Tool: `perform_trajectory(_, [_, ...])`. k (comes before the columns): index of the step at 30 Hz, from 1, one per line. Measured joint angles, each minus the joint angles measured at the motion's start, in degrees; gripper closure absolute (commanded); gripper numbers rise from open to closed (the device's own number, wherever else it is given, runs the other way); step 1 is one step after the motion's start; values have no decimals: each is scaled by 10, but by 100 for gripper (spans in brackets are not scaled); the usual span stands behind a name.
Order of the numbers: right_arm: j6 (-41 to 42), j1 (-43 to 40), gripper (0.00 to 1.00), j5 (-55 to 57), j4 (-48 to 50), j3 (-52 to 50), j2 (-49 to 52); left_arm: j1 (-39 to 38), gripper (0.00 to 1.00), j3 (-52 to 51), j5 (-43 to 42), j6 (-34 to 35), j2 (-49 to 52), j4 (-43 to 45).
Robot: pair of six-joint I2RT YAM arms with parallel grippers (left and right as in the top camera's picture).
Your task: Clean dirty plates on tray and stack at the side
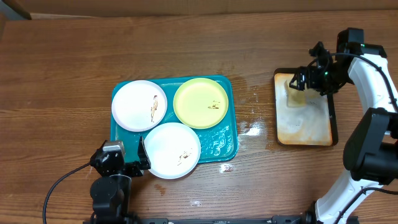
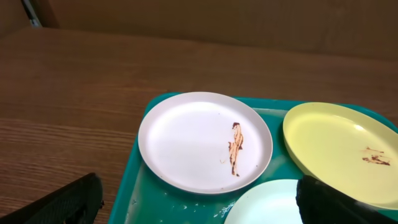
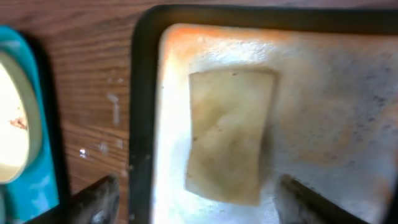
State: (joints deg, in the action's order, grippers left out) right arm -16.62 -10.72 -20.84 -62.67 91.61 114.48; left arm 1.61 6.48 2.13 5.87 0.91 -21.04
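At 3 o'clock on the brown wooden surface [image 1: 62,74], over the narrow black-rimmed, rust-stained tray [image 3: 140,93]: right gripper [image 3: 196,186], jaws apart and straddling a tan rectangular sponge [image 3: 230,134], not yet pinching it. Looks like the pickup step. Best to stay centred, sink until the sponge's long edges sit between the jaws, then close firmly. At centre, on the large teal plastic tray [image 1: 224,140]: a white plate [image 1: 139,104] at 10 o'clock, a yellow-green plate [image 1: 201,102] at 1, a second white plate [image 1: 173,150] at 6, all smeared. At 7 o'clock, left gripper [image 2: 199,208], spread wide, empty.
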Motion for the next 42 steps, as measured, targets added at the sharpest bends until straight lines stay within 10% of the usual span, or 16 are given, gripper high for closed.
perform_trajectory(5, [-24, 0, 0, -18, -3, 0, 0, 0, 0, 0, 0, 0, 0, 0])
perform_trajectory(42, [-71, 0, 11, 7, 47, -92, 14, 0, 0, 0, 0, 0, 0, 0])
